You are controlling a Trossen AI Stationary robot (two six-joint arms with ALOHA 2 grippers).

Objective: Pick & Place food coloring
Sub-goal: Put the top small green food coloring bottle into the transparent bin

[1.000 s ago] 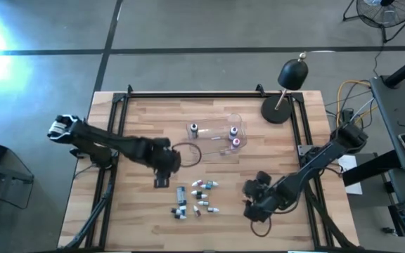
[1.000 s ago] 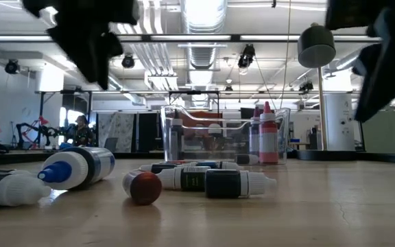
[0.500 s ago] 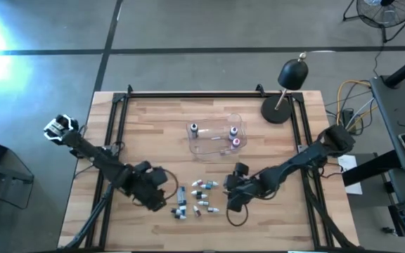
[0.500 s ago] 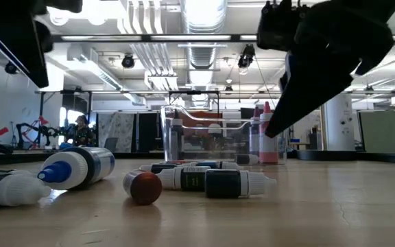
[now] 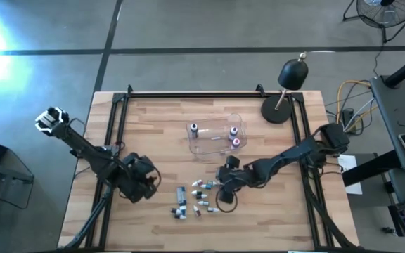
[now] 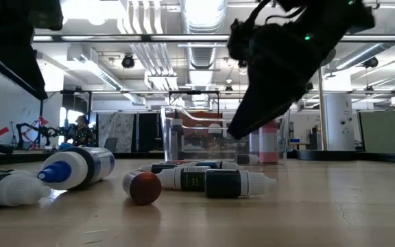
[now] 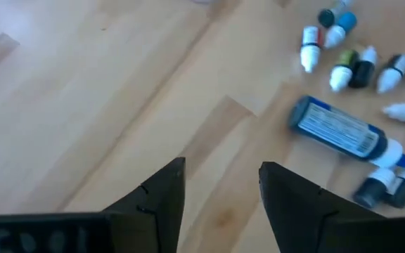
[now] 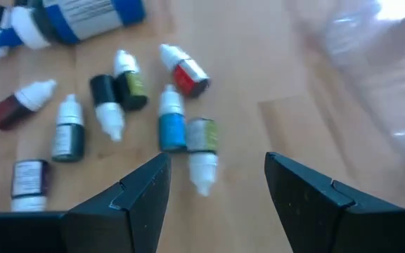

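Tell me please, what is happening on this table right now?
Two robot arms are sorting small food coloring bottles that lie scattered on the wooden table. The right hand is open and hovers just beside the pile. The left hand is also open and empty, over bare wood to the side. Three bottles already stand in the clear plastic tub. Nothing is held at this moment.

You have the food coloring bottles point(image 5: 194, 196) lying on their sides in a loose cluster at the table's near middle, with white caps and dark, blue, red and greenish bodies. Three more bottles point(image 5: 235, 132) stand upright farther back
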